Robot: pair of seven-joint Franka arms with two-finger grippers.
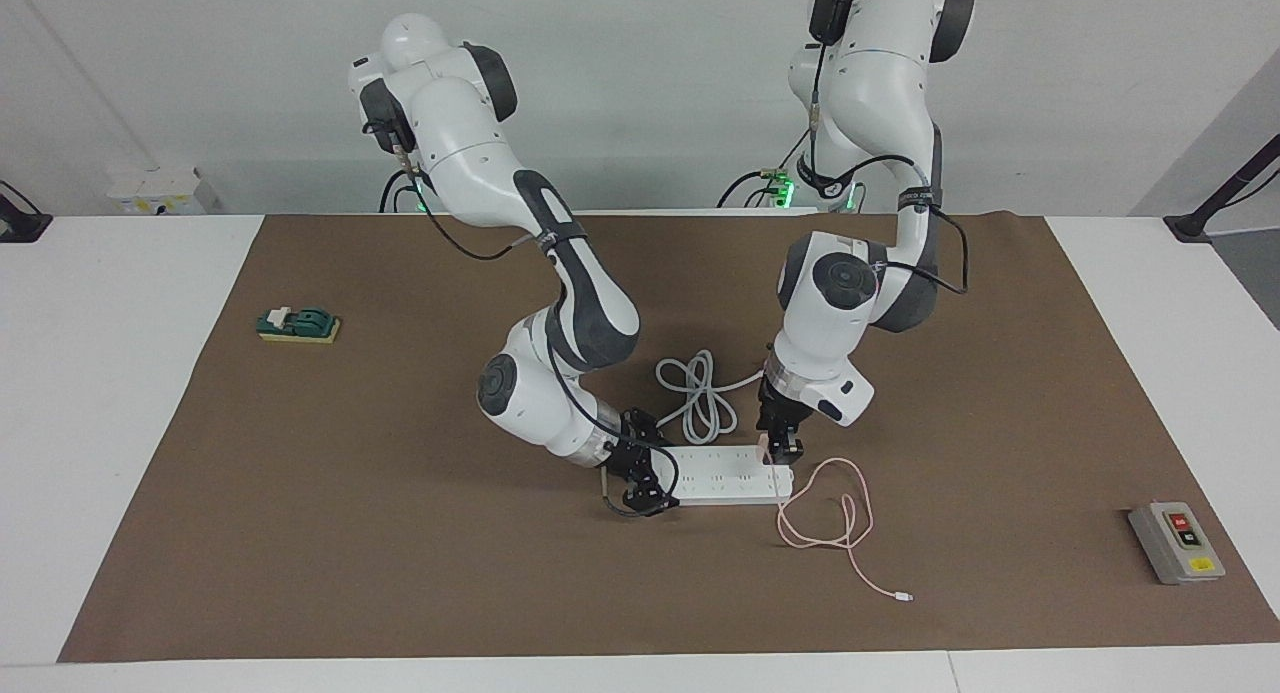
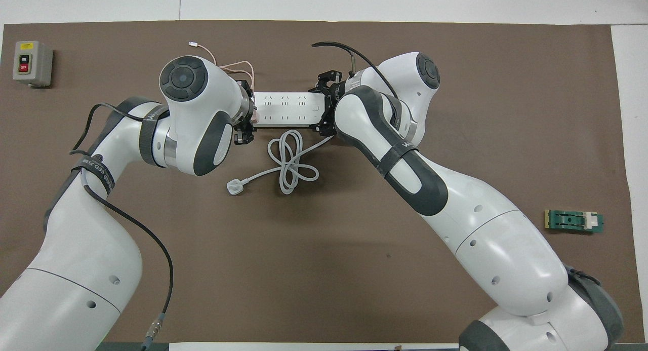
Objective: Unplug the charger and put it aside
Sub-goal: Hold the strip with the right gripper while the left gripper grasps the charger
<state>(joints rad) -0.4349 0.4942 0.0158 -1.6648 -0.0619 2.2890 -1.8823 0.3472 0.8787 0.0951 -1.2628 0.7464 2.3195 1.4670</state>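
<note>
The white power strip (image 1: 725, 473) lies mid-mat and also shows in the overhead view (image 2: 286, 108). The pale pink charger (image 1: 766, 457) sits plugged into its end toward the left arm, mostly hidden by fingers; a pink sliver shows from overhead (image 2: 255, 119). Its thin pink cable (image 1: 835, 518) loops over the mat, farther from the robots, to a white connector (image 1: 904, 597). My left gripper (image 1: 778, 451) reaches down and is closing around the charger. My right gripper (image 1: 645, 478) clamps the strip's other end across its width.
The strip's thick white cord (image 1: 700, 398) lies coiled nearer to the robots, ending in a plug (image 2: 234, 186). A grey switch box (image 1: 1175, 541) sits toward the left arm's end of the mat. A green part on a yellow block (image 1: 298, 325) sits toward the right arm's end.
</note>
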